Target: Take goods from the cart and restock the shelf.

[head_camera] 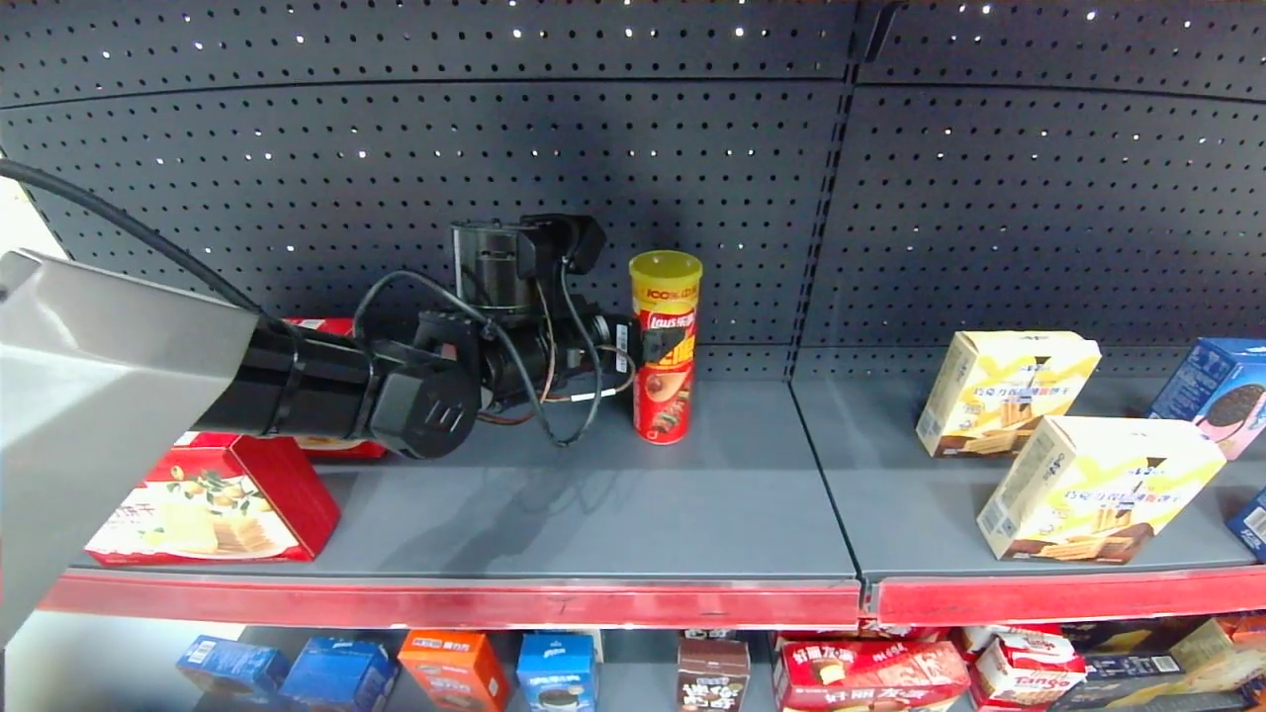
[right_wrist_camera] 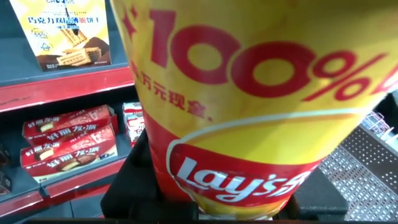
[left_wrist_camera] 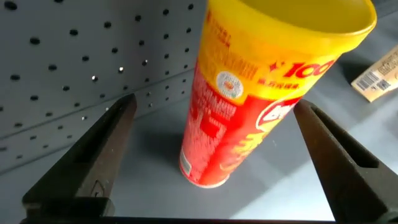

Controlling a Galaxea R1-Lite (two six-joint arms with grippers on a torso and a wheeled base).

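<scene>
A red chips can with a yellow lid (head_camera: pixel 665 346) stands upright on the grey shelf (head_camera: pixel 692 514), close to the pegboard back wall. My left gripper (head_camera: pixel 641 348) reaches in from the left at the can's mid height. In the left wrist view this gripper (left_wrist_camera: pixel 214 106) is open: its two black fingers (left_wrist_camera: pixel 99 162) flank the can (left_wrist_camera: pixel 249 106) with a gap on each side. A second chips can (right_wrist_camera: pixel 249 93) sits very close in the right wrist view, with my right gripper (right_wrist_camera: pixel 230 196) shut on its lower part.
Red biscuit boxes (head_camera: pixel 213 504) lie at the shelf's left end under my left arm. Yellow wafer boxes (head_camera: pixel 1098 489) and a blue box (head_camera: pixel 1217 391) stand on the right section. The lower shelf (head_camera: pixel 870 672) holds several packs. Bare shelf lies in front of the can.
</scene>
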